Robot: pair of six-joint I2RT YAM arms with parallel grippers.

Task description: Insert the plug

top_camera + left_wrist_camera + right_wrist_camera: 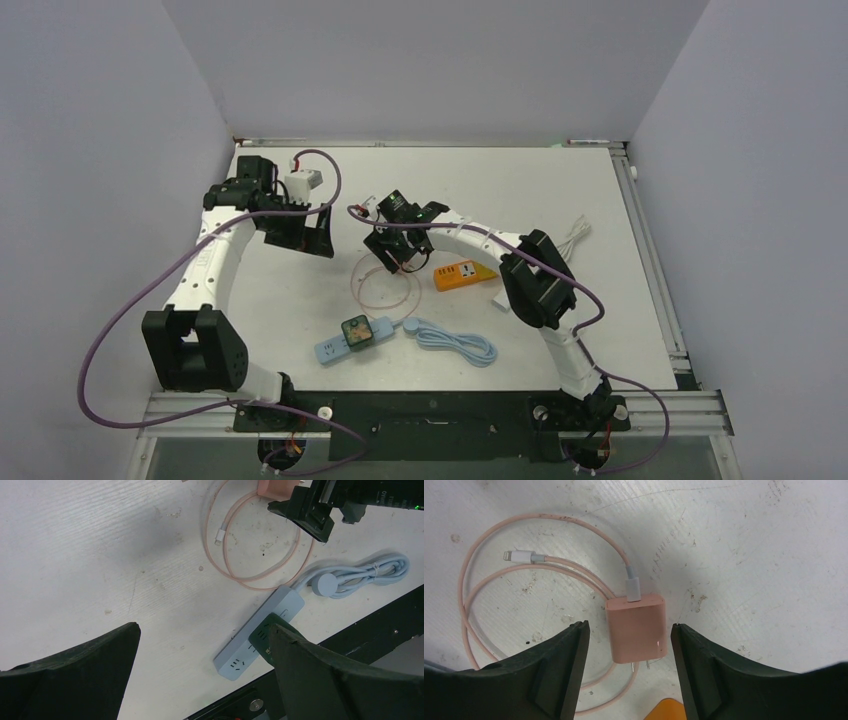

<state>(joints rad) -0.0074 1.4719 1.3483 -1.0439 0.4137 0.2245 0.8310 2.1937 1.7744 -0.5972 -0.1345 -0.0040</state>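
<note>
Low over the white surface (749, 555), the right end effector (626, 626) stands with fingers apart on either side of the pink square charger plug (636, 632), lying flat amid its looped pink cable (549, 516), the pale-blue power strip (330, 350) nearer the bases, the left end effector (204, 628) spread wide.

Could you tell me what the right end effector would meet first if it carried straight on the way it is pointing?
Most likely the pink charger, which lies on the table between the open fingers of the right end effector, though depth is unclear.
</note>
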